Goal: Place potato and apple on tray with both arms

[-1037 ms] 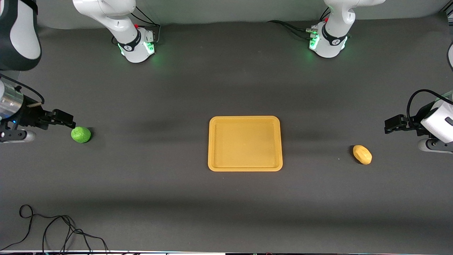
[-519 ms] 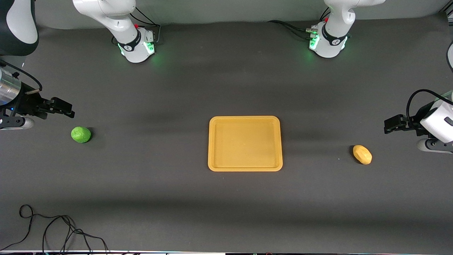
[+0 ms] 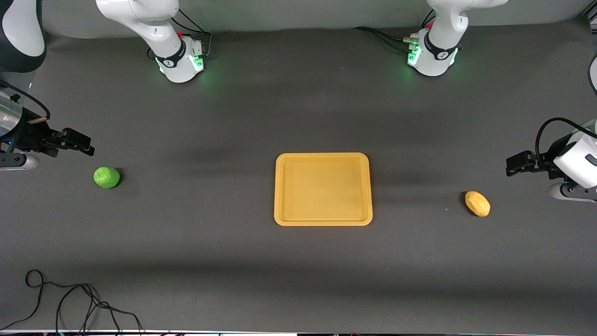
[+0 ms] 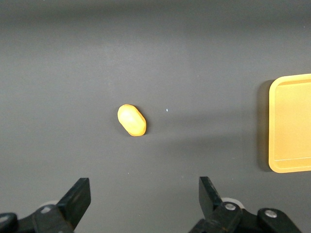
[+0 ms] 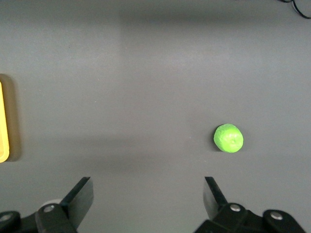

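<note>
Dark desk [image 3: 298, 280] carried the empty tray [image 3: 323, 219] mid-way; apple [image 3: 107, 177] toward the right arm's end, potato [image 3: 477, 204] toward the left's, both ungrasped; right pincer [image 3: 83, 143] and left pincer [image 3: 513, 165] spread aloft, so descent onto each fruit seemed next.

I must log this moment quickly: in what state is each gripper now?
Left gripper: jaws open, holding nothing, above the table near the potato.
Right gripper: jaws open, holding nothing, above the table near the apple.
</note>
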You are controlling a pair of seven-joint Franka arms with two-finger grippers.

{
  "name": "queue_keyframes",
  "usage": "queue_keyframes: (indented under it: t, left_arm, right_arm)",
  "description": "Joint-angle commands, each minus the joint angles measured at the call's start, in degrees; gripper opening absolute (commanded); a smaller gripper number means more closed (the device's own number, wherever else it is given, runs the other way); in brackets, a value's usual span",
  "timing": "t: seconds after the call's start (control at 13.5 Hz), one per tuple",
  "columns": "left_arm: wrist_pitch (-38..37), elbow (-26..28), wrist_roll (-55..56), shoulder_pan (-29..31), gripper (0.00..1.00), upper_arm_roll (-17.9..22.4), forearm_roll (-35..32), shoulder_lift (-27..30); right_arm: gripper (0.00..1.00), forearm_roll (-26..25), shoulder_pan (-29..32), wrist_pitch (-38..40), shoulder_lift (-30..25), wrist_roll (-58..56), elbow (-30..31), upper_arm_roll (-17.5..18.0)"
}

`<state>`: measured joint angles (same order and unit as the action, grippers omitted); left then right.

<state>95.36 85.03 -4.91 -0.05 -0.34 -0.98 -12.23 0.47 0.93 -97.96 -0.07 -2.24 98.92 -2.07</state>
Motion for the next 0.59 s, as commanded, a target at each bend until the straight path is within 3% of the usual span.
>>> queue_keyframes:
  t: [0.0,0.22,0.52]
  left_arm:
    - [0.1,0.0,-0.1,0.1,0.99,0.2,-0.7,0.3]
    - [0.2,0.4,-0.2,0.1,0.99,0.2,-0.7,0.0]
    - [0.4,0.4,-0.2,0.1,0.98,0.2,-0.7,-0.2]
  right_arm:
    - [1.00,0.3,-0.1,0.3,-0.5,-0.1,-0.3,-0.7]
    - [1.00,-0.2,-0.2,0.3,-1.0,-5.2,0.0,-2.9]
    - [1.00,-0.2,-0.7,0.4,-1.0,-4.5,0.0,-3.2]
